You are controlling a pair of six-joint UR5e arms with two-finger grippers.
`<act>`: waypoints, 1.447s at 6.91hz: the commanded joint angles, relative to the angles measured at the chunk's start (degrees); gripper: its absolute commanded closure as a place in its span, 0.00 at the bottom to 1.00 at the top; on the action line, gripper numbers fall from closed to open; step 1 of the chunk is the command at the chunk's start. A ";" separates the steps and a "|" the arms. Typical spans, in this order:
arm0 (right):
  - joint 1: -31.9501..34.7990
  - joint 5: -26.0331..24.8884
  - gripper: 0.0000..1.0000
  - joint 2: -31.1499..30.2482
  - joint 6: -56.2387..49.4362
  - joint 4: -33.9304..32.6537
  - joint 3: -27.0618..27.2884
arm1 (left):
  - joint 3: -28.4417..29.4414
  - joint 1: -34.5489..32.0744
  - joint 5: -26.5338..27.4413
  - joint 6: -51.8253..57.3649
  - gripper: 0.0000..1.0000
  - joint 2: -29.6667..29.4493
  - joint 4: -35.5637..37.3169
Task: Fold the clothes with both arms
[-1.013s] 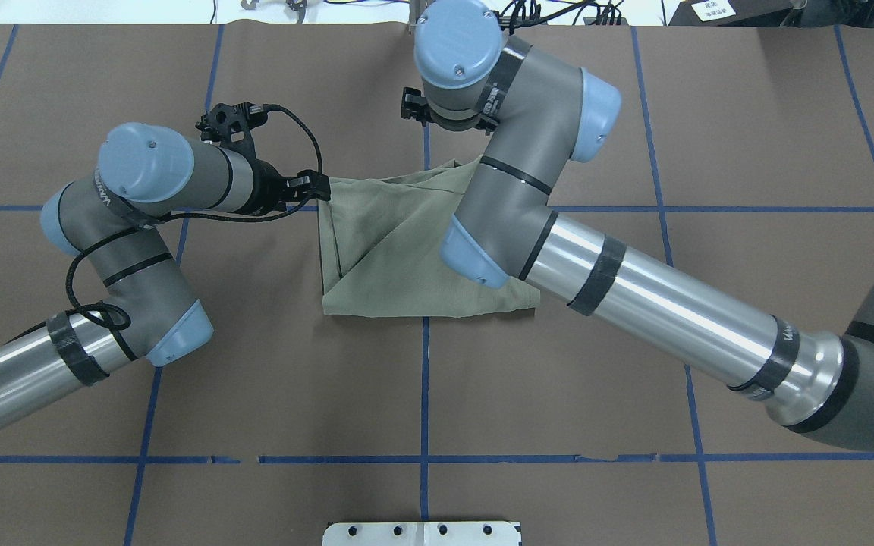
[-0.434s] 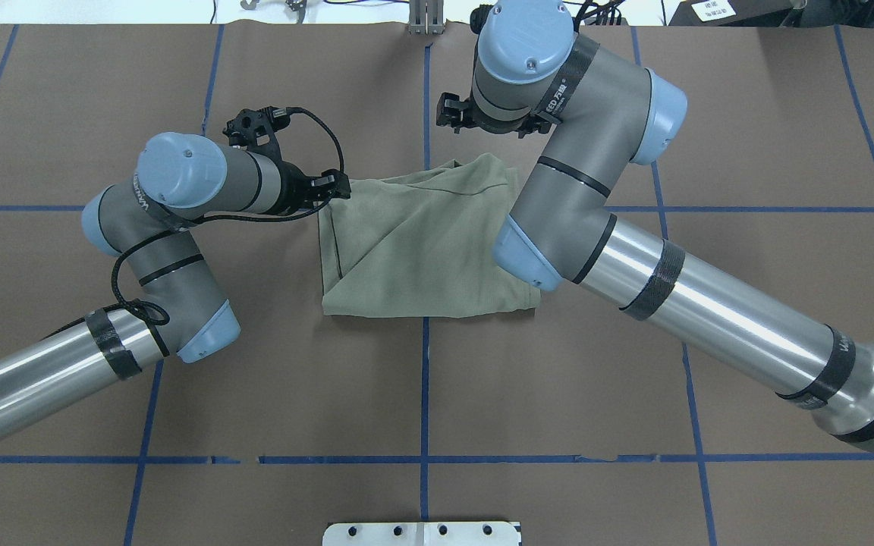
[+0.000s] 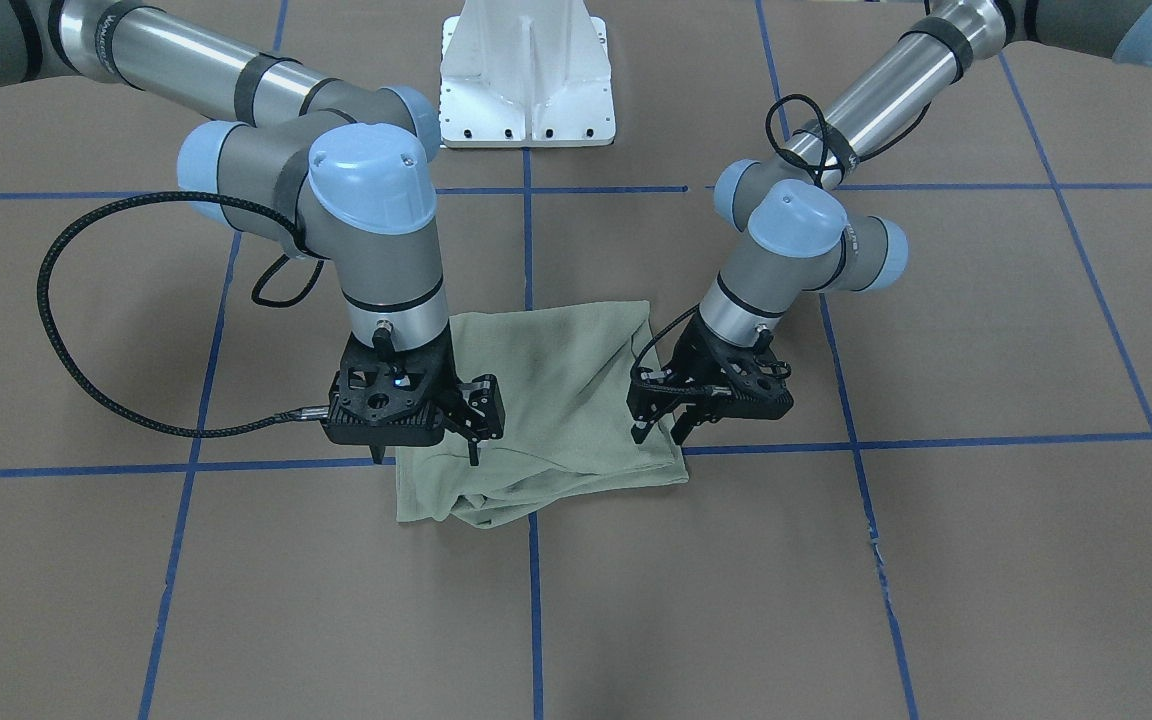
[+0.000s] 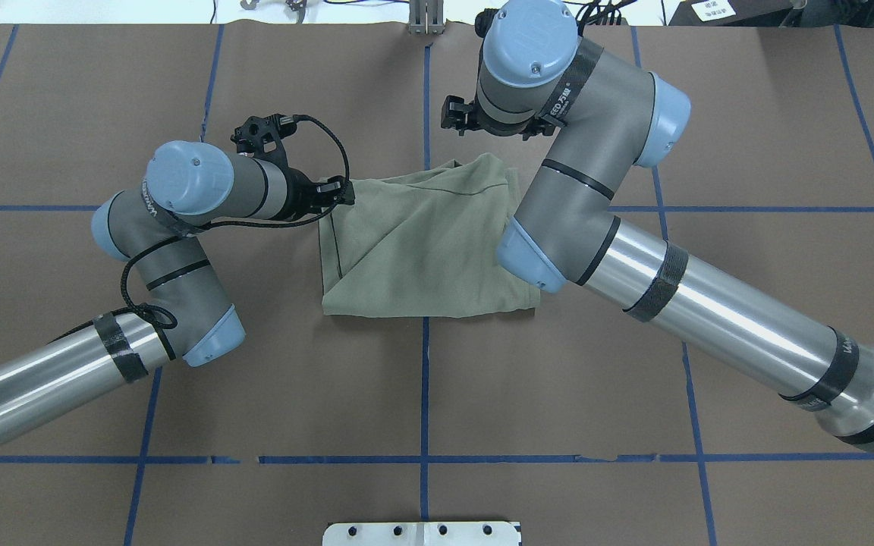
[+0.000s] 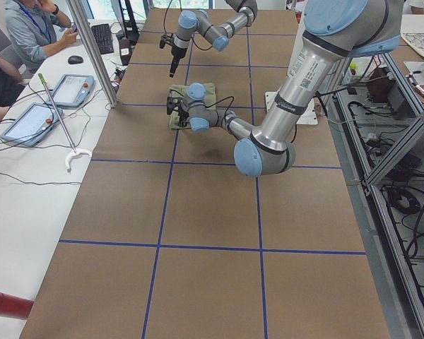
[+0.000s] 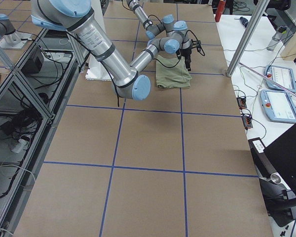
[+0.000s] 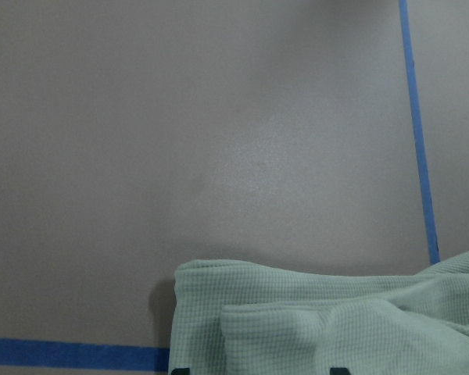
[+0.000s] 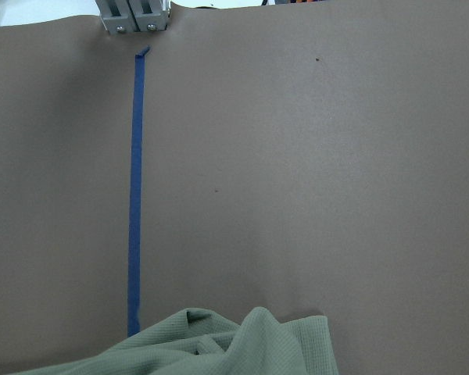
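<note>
Well, the green shirt (image 4: 414,258) lay folded in a rough square in the middle of the brown bench (image 4: 634,364). It sat right on the spot where two blue tape lines (image 4: 425,394) crossed. The side of the shirt far from the robot looked lumpy and bunched up. The left pincer (image 3: 661,435) pointed down at one far corner of the shirt with its two fingers spread apart, and it was not pinching anything. The right pincer (image 3: 425,456) pointed down at the other far corner, spread wide too, with one finger over the cloth and one just beside it. I could not tell if the tips touched the cloth
</note>
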 commanded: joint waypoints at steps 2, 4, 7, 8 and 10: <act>-0.09 0.00 0.00 -0.04 0.09 0.01 -0.03 | -0.43 0.28 0.41 0.99 1.00 0.32 0.07; -0.18 -0.09 0.00 -0.04 0.18 0.01 -0.02 | -0.34 -1.46 0.49 7.81 1.00 0.85 0.08; -0.35 -0.71 0.00 -0.47 0.26 0.09 0.06 | -0.08 -4.11 0.32 8.73 1.00 1.21 0.34; -0.44 -0.71 0.00 -0.56 0.26 0.09 -0.02 | -0.08 -4.11 0.32 9.60 1.00 1.29 0.43; -0.44 1.03 0.00 -0.66 -0.61 -0.34 -0.11 | -1.47 -4.11 -0.12 9.79 0.00 2.61 0.86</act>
